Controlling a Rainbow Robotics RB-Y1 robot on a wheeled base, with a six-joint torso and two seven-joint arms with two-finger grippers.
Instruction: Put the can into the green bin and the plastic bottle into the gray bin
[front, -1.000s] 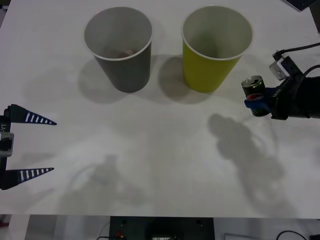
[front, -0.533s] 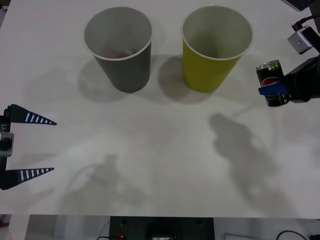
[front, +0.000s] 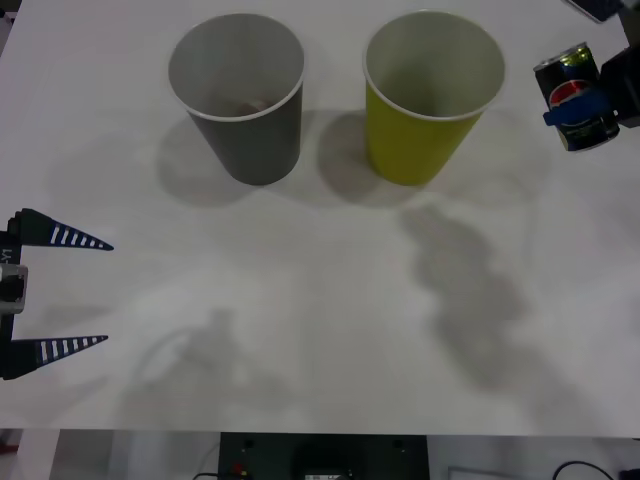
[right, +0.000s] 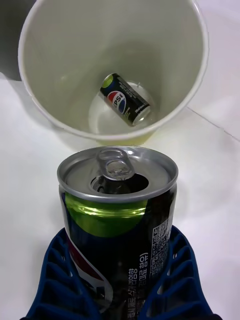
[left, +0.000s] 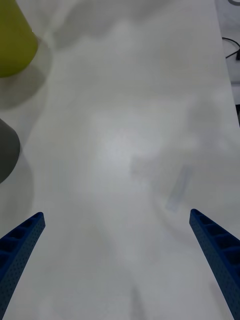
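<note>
The right gripper (front: 590, 105) jaws hold the can (front: 576, 96) up beside the green bin (front: 432, 95); the left gripper (front: 60, 292) jaws are wide open.

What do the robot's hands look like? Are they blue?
Yes. The left gripper has two pointy, wedge-shaped jaws, dark with pale stripes from above and blue with little dots seen close up, fixed to a grey and black block at the table's edge. The right gripper has blue ribbed jaws with open gaps like a lattice, on a black arm.
</note>
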